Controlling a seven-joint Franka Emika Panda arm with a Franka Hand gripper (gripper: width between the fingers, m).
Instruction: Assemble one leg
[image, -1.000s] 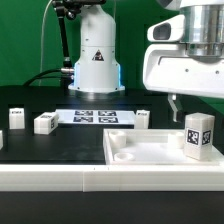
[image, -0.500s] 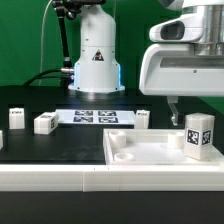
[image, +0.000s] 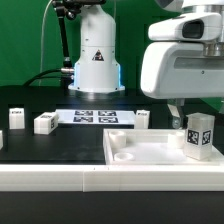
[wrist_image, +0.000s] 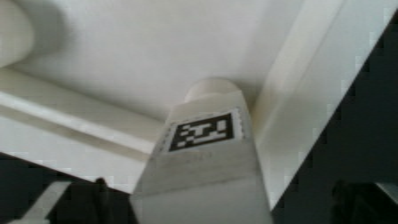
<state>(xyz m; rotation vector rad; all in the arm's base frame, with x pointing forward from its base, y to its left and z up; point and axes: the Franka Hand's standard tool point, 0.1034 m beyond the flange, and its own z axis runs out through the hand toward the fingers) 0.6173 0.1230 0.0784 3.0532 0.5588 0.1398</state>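
A white leg (image: 199, 137) with a black-and-white tag stands upright in the near right corner of the large white rimmed tray (image: 140, 158). My gripper (image: 195, 112) hangs right above its top, and one dark finger (image: 176, 112) shows to the exterior view's left of it. In the wrist view the leg (wrist_image: 210, 150) fills the middle, tag facing the camera. My gripper (wrist_image: 210, 208) is open, with dark fingertips (wrist_image: 71, 202) on either side of the leg and a gap to each. It holds nothing.
Two more legs (image: 16, 118) (image: 44, 122) (image: 143, 118) stand and one lies on its side on the black table behind the tray. The marker board (image: 95, 117) lies flat between them. The arm's white base (image: 97, 55) rises at the back.
My gripper has opened a little over the upright leg. The leg and the other parts have not moved.
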